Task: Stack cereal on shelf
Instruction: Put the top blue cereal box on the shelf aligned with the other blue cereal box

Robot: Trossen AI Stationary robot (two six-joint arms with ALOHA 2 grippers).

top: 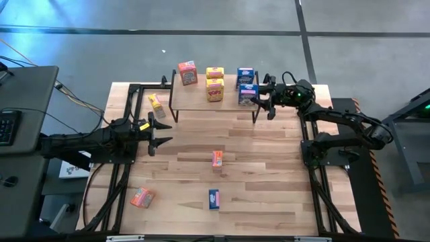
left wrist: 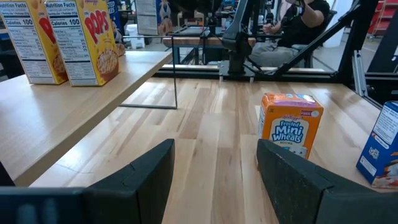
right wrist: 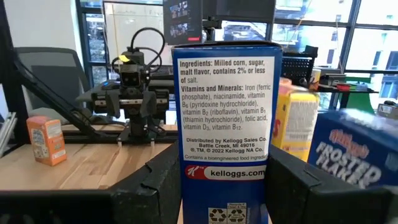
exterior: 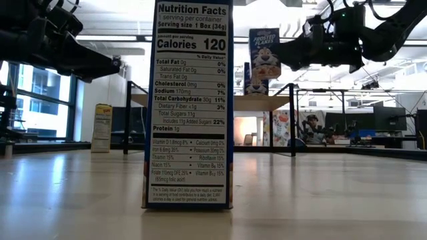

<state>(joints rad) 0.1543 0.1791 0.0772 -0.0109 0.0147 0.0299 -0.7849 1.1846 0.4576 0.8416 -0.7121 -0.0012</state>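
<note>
Right gripper (top: 263, 99) is at the shelf's (top: 201, 102) right end, fingers clamped on a blue cereal box (top: 247, 95), one dark finger on each side face in my right wrist view. It hangs just above the shelf's right front corner, tight against a second blue box (top: 244, 75) behind it; no spare room on that side.

Shelf top: light wood slab on thin black legs. Also on it: an orange-red box (top: 187, 72) near the left end and two yellow boxes (top: 214, 84) mid-shelf. Bare wood between the yellows and my blue box.

Left gripper (top: 156, 134) hovers over the table's (top: 269, 168) left side, fingers parted, holding nothing.

Loose on the plank tabletop: a yellow box (top: 156, 103) just left of the shelf, an orange-red one (top: 217, 158) at centre, another orange-red (top: 142, 197) front-left, and a blue one (top: 214, 199) near the front edge. All matte cardboard with square corners, well apart, with open room between them.
</note>
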